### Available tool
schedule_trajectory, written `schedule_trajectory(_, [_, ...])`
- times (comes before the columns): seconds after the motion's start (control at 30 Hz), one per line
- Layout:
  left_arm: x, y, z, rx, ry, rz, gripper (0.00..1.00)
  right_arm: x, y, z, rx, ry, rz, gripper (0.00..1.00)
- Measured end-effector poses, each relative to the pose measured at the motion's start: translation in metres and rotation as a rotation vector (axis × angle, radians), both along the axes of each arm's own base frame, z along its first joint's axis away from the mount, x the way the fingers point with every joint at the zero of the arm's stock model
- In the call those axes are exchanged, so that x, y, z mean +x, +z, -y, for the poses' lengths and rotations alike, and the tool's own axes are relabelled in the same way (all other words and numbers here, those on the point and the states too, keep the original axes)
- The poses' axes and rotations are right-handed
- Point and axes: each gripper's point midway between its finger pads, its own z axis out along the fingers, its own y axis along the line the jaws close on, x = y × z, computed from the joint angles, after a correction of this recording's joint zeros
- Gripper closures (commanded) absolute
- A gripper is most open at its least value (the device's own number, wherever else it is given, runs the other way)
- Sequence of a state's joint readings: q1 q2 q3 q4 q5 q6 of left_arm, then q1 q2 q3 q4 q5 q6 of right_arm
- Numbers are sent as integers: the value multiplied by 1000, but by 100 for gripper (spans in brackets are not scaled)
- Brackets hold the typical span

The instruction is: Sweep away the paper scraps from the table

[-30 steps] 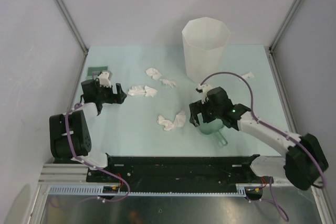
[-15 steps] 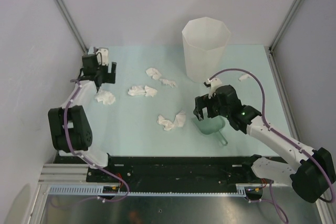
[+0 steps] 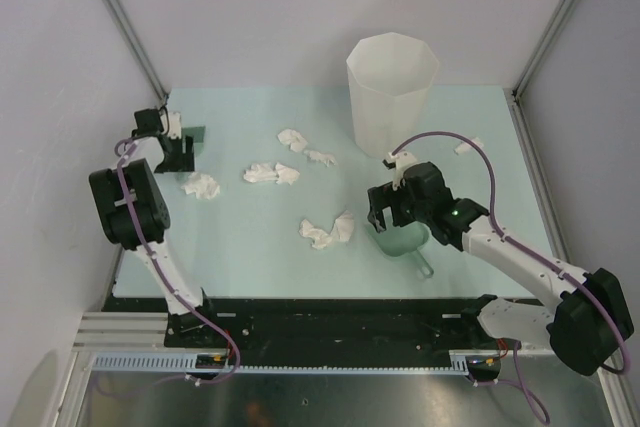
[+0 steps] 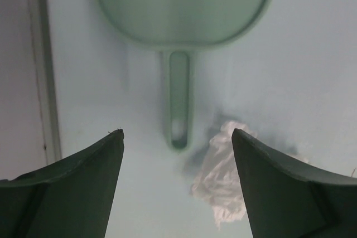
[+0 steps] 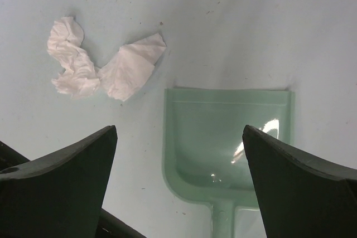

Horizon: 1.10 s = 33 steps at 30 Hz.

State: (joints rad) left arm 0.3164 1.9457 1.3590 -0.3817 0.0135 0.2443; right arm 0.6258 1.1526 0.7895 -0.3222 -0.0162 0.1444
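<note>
The paper scraps (image 3: 328,232) lie loose on the pale green surface (image 3: 250,267). One pair is near the centre, three lie toward 11 o'clock, one wad (image 3: 201,185) at 9 o'clock and one small piece at 2 o'clock near the white bin (image 3: 392,87). The left claw (image 4: 177,132) hangs wide above a green handled tool (image 4: 184,9). The right claw (image 5: 179,127) is spread wide above the dustpan (image 5: 228,137), holding nothing.

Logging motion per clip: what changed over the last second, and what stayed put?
The left gripper swung out to the far-left corner, over the small dark green scoop, exposing a paper wad it had covered. Nothing was grasped. The right gripper stayed open above the light green dustpan; other scraps and bin unmoved.
</note>
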Motion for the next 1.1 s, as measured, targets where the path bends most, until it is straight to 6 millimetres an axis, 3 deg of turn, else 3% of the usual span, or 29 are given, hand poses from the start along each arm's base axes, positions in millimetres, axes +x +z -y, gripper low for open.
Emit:
schedule_trajectory(0.27, [29,-4,6,-79,-16,-4,23,-1,-1,-1,-2,5,-2,0])
schedule_trajectory(0.5, [39,-23,8,-124,-8,-37,34,-2,-2,-1,-11,11,-4,0])
schedule_trajectory(0.6, [39,-23,10,-135,-11,-38,45,-3,-3,-1,-12,12,-6,0])
schedule_trajectory(0.7, [39,-23,10,-140,-9,-37,67,-4,-3,-1,-13,15,-7,0])
schedule_trajectory(0.73, [39,-23,10,-141,-9,-36,82,-4,-3,-1,-14,15,-7,0])
schedule_trajectory(0.8, [40,-23,12,-152,-8,-35,100,-4,-3,-2,-14,16,-7,0])
schedule_trajectory(0.93, [41,-21,17,-192,-7,-30,100,-6,-2,-1,-13,19,-7,0])
schedule_trajectory(1.1, [42,-13,38,-323,-19,-1,100,-7,7,-1,-5,17,21,0])
